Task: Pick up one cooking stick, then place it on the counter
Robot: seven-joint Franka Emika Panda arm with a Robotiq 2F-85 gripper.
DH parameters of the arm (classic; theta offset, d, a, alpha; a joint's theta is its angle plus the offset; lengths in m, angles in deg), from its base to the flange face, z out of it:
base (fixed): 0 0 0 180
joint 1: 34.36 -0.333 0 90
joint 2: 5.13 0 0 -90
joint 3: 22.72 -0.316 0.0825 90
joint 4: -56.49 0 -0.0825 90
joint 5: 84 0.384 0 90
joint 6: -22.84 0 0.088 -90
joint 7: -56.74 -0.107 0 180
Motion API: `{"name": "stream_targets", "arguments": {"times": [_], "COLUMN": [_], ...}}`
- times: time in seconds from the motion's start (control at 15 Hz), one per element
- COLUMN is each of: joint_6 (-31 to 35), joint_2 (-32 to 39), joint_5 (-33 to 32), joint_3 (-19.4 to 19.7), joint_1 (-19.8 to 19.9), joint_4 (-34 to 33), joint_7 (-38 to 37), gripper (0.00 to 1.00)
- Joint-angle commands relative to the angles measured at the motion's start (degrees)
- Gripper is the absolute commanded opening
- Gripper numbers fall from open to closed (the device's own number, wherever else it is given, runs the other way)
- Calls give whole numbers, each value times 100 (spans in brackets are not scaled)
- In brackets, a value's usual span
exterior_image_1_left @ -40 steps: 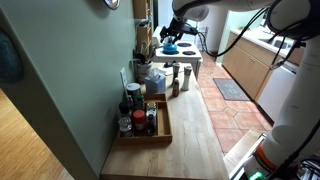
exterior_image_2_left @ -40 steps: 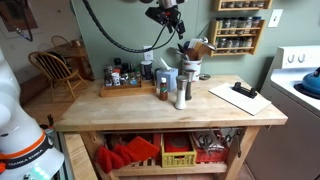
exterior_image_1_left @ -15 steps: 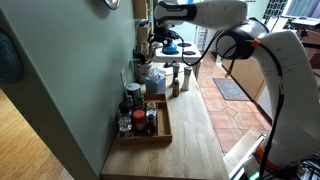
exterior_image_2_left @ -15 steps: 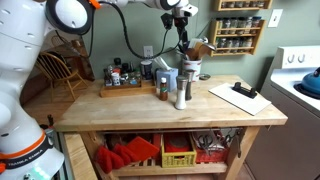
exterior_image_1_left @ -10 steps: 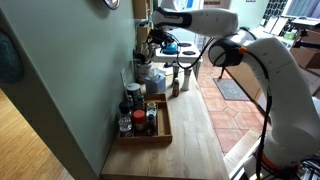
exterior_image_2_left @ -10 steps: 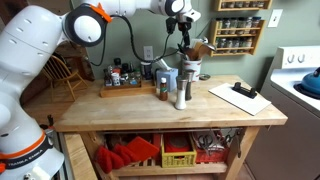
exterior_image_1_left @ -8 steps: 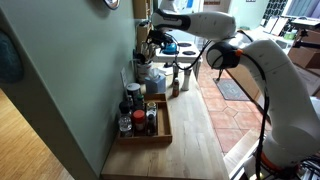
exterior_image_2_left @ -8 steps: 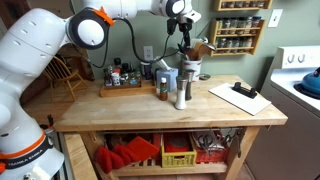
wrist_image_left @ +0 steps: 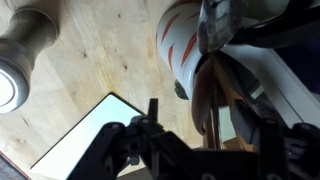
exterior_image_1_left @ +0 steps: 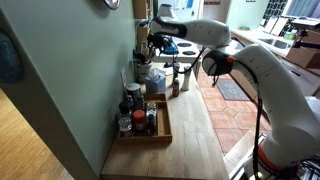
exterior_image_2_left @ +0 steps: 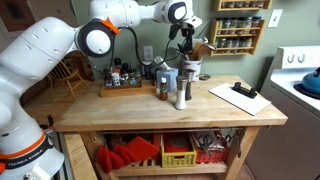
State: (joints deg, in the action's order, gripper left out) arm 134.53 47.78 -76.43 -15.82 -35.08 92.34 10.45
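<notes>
Gripper (wrist_image_left: 210,152) stands spread, holding nothing: in the wrist view its two dark fingers sit well apart, with tan wood showing in the gap between them. In both exterior views it hangs at the top of the utensil crock (exterior_image_2_left: 192,69) at the back of the bench (exterior_image_2_left: 130,106), down among the handles that stick up from it. The cooking stick (wrist_image_left: 214,98) I am after is one of those slim tan lengths standing in the crock, leaning against its white, orange-striped wall; not yet lifted. The handles crowd together, and I cannot tell whether just one lies between the fingers. Handling judgement: dry wood, light and stiff, no fragility concern, smooth enough to pivot in the pads if pinched near an end. Best hold is on the upper shaft just below the tip, fingers square across it, then a straight pull upward so the neighbours do not drag out with it. Beside the crock stand a tall pepper mill (exterior_image_2_left: 181,88) and a brown bottle (exterior_image_2_left: 163,88). A white pad (exterior_image_2_left: 240,97) and a tray of bottles (exterior_image_2_left: 125,80) lie further off. Bare bench in front looks adequate for laying the stick flat.
</notes>
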Motion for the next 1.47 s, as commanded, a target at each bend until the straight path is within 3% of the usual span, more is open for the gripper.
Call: {"name": "stream_targets", "arguments": {"times": [0.0,0.4,1.27,1.33,1.4], "joint_6": [-195,-391,-1289,-1634,-1763], "joint_2": [294,250,-241,-33,-81], "joint_5": [-106,-105,-113,-244,-249], "joint_3": [108,141,219,-4,-31], "joint_1": [-33,-39,-48,84,104], "joint_4": [-468,-553,-802,-1357,-1420], "joint_7": [-248,-251,-171,-193,-167], "gripper": [45,0,3,3,3]}}
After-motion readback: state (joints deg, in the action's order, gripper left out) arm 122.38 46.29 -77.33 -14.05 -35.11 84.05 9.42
